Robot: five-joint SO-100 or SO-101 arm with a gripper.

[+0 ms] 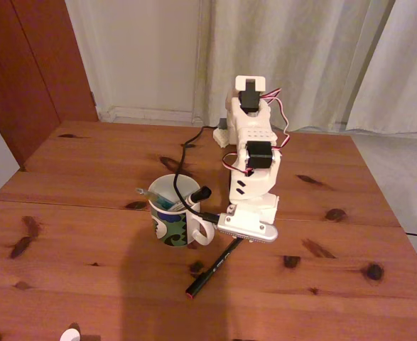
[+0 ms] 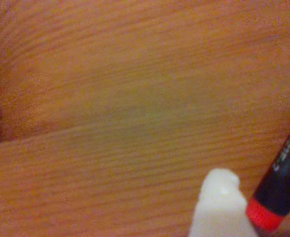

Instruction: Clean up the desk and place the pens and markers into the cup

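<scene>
Now lying on the reddish-brown wooden bench (image 1: 87,241), thin black pen with red tip (image 1: 212,269), slanting down-left from beneath the white end effector (image 2: 243,217); touching one finger; end effector opening hidden, impossible to tell.

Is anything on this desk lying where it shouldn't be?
Yes: one black pen with a red tip lies loose on the desk, while two others already stand in the cup. The end effector's grip can't be judged.
</scene>
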